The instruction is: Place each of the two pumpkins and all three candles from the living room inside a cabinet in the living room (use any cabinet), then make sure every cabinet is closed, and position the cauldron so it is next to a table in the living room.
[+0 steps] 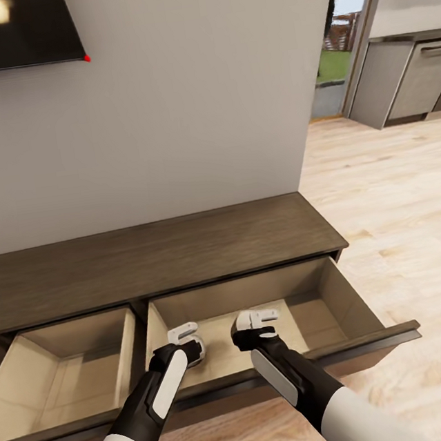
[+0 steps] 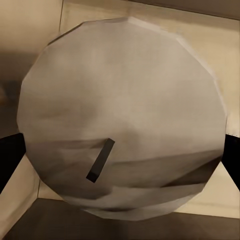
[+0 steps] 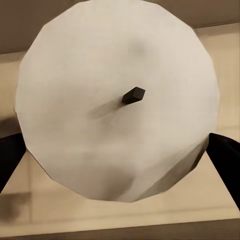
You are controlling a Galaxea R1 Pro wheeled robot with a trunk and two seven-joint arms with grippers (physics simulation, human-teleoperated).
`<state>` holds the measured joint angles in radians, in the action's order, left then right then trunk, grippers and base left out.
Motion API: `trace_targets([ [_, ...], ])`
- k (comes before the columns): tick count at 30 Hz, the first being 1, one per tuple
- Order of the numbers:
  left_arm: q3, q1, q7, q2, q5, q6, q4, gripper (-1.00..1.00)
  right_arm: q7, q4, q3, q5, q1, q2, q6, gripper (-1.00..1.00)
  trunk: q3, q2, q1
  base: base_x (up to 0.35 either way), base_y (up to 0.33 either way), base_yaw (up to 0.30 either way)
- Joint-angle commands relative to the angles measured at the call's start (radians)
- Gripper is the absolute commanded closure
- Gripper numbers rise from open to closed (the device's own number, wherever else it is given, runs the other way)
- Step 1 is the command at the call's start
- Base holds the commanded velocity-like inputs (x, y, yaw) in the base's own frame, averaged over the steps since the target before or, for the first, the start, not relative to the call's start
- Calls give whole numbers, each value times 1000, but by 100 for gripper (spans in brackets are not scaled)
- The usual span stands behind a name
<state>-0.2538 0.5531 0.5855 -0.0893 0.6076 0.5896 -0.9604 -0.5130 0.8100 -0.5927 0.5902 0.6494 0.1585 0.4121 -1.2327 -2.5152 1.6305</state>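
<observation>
Candles: you had one clamped in each gripper, left [image 1: 189, 345] and right [image 1: 261, 325], over the cabinet's [image 1: 149, 258] open drawer [image 1: 327, 290]; releasing high risked toppling.

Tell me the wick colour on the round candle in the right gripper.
Black, clearest in the right wrist view.

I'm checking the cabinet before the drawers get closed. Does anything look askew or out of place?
Nothing is spilled or damaged. The cabinet has both drawers pulled open. The left gripper and right gripper each hold a white candle over the right drawer.
</observation>
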Motion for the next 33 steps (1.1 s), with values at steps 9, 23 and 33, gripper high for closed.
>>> trace_targets([
  [9, -2, 1, 11, 0, 11, 1, -8, 100, -9, 2, -6, 6, 1, -1, 2, 100, -36, -3, 4, 0, 0, 0],
  [23, -26, 0, 11, 1, 9, 1, -30, -100, -9, 3, -6, 8, 1, 0, 4, -100, -43, -3, 5, 0, 0, 0],
  [33, -28, 1, 11, 2, 10, 2, -33, -100, -9, 2, -6, 8, 1, -1, 4, -100, -43, -3, 5, 0, 0, 0],
])
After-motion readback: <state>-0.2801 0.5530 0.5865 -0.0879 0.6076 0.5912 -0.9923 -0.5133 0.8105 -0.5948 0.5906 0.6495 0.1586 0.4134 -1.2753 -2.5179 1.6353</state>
